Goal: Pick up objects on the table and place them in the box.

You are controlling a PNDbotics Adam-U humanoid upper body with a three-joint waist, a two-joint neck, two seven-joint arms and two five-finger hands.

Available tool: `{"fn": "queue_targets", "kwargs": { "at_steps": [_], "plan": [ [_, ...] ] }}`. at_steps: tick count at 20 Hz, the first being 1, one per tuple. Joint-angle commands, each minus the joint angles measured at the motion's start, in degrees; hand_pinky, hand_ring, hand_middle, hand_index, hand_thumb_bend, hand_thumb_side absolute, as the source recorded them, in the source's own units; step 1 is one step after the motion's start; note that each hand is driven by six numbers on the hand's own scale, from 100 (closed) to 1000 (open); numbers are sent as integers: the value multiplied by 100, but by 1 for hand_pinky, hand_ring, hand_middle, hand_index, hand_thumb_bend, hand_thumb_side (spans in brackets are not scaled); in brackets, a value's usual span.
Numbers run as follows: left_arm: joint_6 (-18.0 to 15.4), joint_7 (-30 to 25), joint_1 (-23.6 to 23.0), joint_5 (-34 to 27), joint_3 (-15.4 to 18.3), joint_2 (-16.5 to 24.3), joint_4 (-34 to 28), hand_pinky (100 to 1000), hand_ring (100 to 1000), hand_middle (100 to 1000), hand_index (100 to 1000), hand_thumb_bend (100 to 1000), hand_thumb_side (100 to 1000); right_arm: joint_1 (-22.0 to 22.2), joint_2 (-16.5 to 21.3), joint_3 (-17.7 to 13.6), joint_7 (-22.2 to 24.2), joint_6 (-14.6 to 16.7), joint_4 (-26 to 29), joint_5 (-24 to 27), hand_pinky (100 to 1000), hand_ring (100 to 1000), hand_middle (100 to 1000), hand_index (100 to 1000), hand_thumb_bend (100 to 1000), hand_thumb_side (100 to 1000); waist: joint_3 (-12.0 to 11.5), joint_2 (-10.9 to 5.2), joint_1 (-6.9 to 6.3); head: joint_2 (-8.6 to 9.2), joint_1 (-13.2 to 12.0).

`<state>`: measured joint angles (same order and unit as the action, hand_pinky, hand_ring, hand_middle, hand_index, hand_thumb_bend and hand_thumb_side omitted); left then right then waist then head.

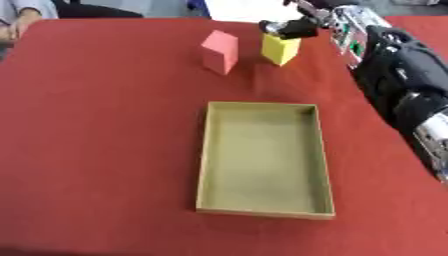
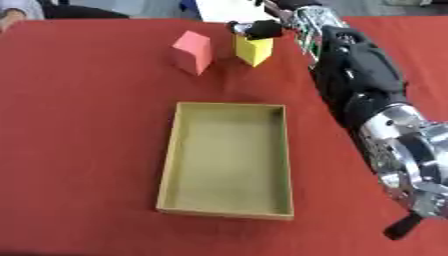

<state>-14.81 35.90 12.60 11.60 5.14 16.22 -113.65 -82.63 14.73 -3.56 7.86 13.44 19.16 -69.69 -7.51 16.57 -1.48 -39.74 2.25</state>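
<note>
Right hand: my right hand (image 1: 296,26) is stretched out to the far side of the surface, its fingers curled down over the top of the yellow block (image 1: 280,49); I read it as open above the block, not pinching it, though the fingertips blur into the block.
Right arm: it comes in along the right edge of both views, black with silver joints, crossing above the red surface (image 1: 105,140).
Yellow block: far side, beyond the box's right corner, sitting tilted under my hand; I cannot tell whether it has left the cloth.
Pink block: the pink block (image 1: 220,51) stands just left of the yellow one, apart from it, untouched.
Box: the tan box (image 1: 203,165) lies open in the middle, nearer me than both blocks, nothing inside.
Left hand: shows in neither view.
</note>
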Motion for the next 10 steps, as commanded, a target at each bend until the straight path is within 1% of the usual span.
{"fn": "queue_targets", "kwargs": {
  "at_steps": [1, 5, 10],
  "plan": [
    [-3, -22, 49, -10, 0, 105, -95, 835, 697, 606, 745, 111, 778, -115, 41, -40, 256, -235, 235, 102, 872, 931, 824, 959, 400, 562, -22, -100, -14, 2, 28],
    [-2, -31, 52, -9, -6, 103, -95, 835, 696, 607, 745, 104, 777, -112, 47, -37, 488, -474, 313, -28, 880, 936, 838, 967, 414, 502, -41, -84, -4, 14, 61],
    [-2, -38, 56, -1, -10, 100, -95, 835, 695, 607, 745, 100, 763, -92, 85, -99, 694, -681, 370, -188, 883, 939, 840, 970, 402, 463, -78, -39, 8, 32, 79]
  ]
}}
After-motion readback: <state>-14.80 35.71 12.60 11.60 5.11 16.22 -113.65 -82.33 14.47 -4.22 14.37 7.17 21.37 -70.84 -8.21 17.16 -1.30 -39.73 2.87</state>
